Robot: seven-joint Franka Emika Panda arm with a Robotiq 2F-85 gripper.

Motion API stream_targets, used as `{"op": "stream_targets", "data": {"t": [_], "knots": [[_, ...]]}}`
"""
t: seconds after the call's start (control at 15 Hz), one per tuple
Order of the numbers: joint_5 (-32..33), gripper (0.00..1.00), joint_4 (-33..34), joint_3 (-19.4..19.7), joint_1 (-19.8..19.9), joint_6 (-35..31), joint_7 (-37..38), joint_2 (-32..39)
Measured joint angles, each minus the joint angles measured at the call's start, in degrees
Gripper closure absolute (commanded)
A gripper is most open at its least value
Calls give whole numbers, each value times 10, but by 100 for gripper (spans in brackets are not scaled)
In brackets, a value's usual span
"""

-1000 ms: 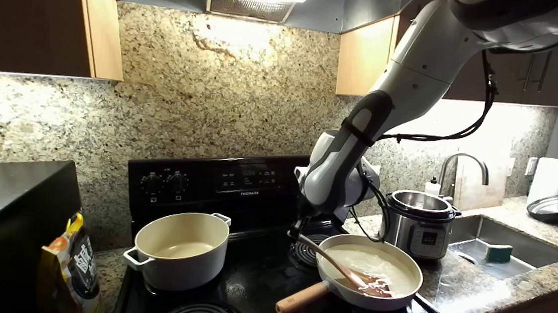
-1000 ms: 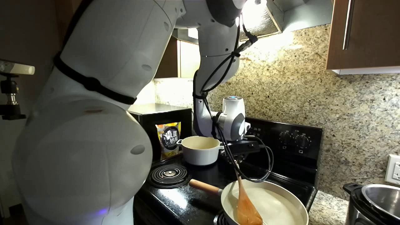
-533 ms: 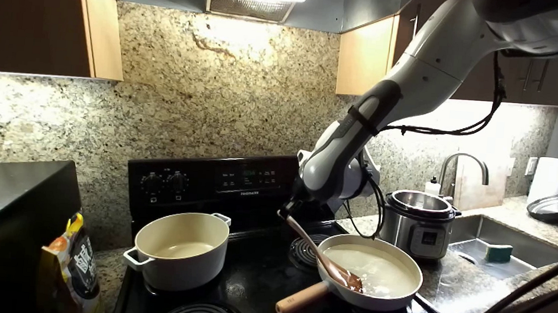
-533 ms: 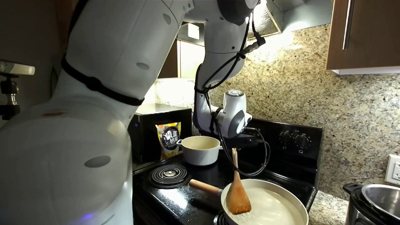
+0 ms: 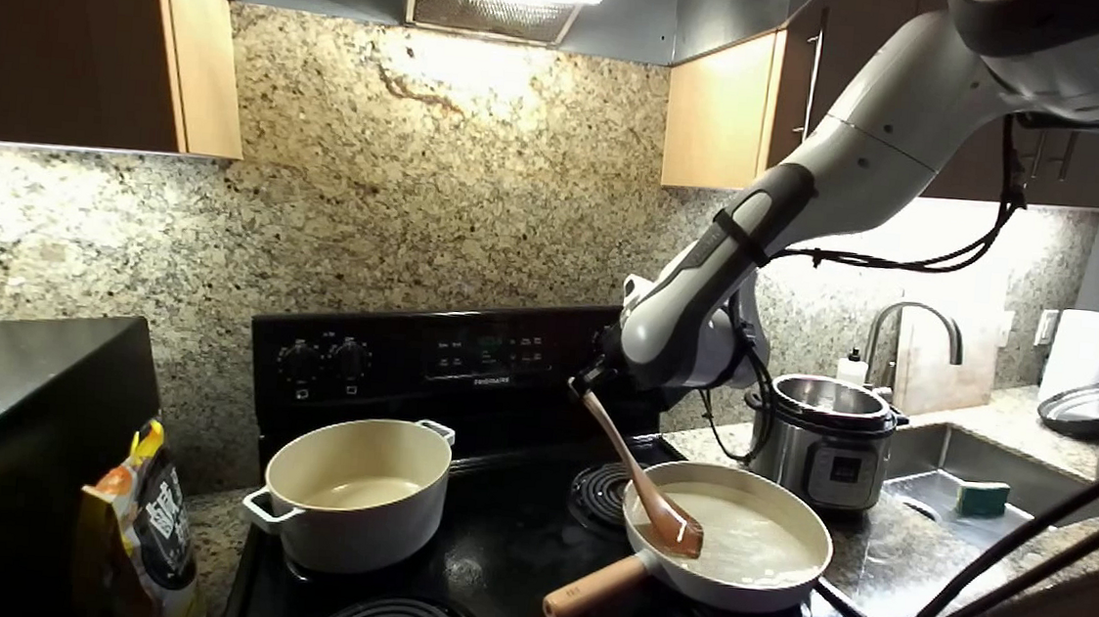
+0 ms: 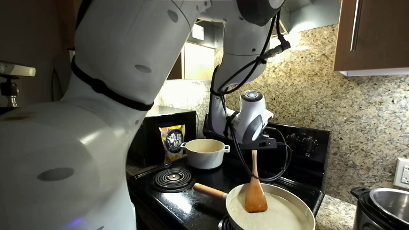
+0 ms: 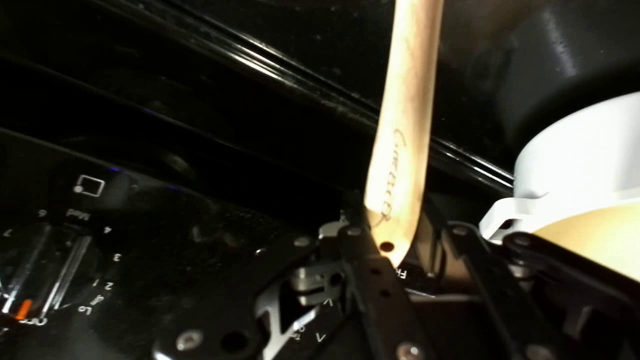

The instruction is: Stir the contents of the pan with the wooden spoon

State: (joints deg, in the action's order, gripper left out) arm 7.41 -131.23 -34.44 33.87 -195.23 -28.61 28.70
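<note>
Granite backsplash (image 5: 439, 221) behind a black stove (image 5: 512, 531), wooden spoon (image 5: 643, 488) slanting down into the pan (image 5: 742, 598), lower right in both exterior views. Fingers (image 7: 380, 300) pinched around the handle's end (image 7: 400, 200). Should be light and stiff, maybe slick if wet, so grab up there. Wrist view alone shows the handle's hole (image 7: 386, 246) and lettering (image 7: 391, 175), but no pan.
</note>
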Motion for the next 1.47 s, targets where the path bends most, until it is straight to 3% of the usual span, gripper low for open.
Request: {"op": "stream_targets", "data": {"t": [0.33,0.73,1.13,1.47], "knots": [[0,90,9,-7,54,-18,3,15],[-2,90,15,-1,89,-7,10,15],[-6,90,8,20,96,32,15,15],[-7,90,5,36,95,114,16,10]]}}
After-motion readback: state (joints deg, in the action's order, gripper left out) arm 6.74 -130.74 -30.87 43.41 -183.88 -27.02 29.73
